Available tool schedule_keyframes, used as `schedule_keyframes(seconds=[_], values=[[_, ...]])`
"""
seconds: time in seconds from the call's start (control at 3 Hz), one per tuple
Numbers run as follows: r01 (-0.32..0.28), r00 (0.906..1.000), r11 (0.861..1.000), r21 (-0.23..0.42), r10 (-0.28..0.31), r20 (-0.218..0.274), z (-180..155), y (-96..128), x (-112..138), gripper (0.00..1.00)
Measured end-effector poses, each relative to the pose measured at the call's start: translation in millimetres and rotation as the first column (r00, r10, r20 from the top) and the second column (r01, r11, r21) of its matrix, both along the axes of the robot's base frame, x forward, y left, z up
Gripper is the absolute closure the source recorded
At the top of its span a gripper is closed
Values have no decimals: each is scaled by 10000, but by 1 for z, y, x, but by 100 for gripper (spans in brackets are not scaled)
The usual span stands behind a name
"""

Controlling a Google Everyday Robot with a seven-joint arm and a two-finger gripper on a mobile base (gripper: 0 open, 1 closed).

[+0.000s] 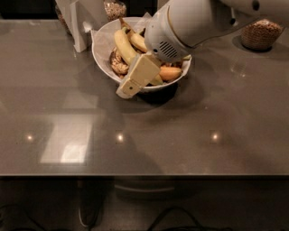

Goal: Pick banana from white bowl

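Note:
The white bowl (101, 41) stands at the back middle of the grey counter. The long pale greenish-yellow banana (122, 44) lies in it, curving from the back rim towards the front. A shorter, deeper-yellow banana (138, 41) lies beside it on the right. Small brown overripe bananas (118, 66) lie underneath. My gripper (135, 77) reaches down from the right over the bowl's front rim, at the lower end of the long banana, which it covers. The white arm (189, 22) hides the back right part of the bowl.
A glass jar of grain (262, 34) stands at the back right, another jar (114, 8) behind the bowl. A white upright object (79, 23) stands just left of the bowl. The grey counter (149, 135) stretches to the front edge.

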State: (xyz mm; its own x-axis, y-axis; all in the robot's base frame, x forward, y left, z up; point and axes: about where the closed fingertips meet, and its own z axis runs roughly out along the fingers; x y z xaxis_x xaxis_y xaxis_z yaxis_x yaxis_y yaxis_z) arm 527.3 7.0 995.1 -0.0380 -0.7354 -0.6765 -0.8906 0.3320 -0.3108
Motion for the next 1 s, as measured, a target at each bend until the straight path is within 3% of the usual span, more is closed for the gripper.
schedule_keyframes(seconds=[0.33, 0.67, 1.0], values=[[-324, 9992, 9983, 485, 312, 245, -2, 34, 2, 0], [-362, 9969, 9976, 583, 320, 716, -3, 53, 7, 17], [-73, 9929, 9987, 512, 12, 1192, -4, 55, 18, 24]])
